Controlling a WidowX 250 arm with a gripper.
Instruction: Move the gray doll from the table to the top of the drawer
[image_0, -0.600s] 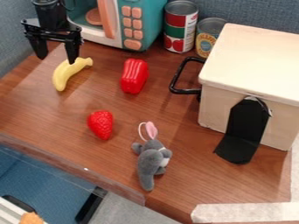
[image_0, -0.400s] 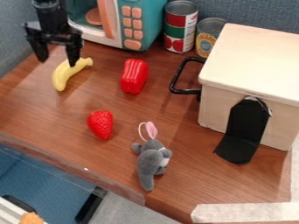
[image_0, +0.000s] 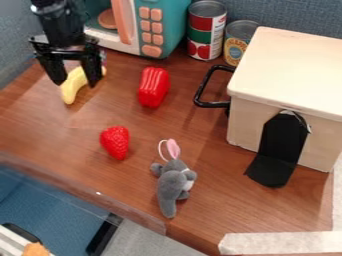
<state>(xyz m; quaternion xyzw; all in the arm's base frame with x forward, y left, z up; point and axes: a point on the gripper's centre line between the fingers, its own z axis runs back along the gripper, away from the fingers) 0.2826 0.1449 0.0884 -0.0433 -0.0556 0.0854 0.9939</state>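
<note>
The gripper (image_0: 76, 80) hangs above a yellow banana, its 2 fingers spread wide with a gap between them. The gray doll (image_0: 174, 185) lies on the brown surface (image_0: 220, 210), near the red strawberry (image_0: 115, 142), left of the drawer (image_0: 267, 120).

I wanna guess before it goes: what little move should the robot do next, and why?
Probably move the gripper over toward the gray doll, high enough to miss the strawberry. Its fingers are spread, but it's up by the banana, and the doll is on the table.
</note>
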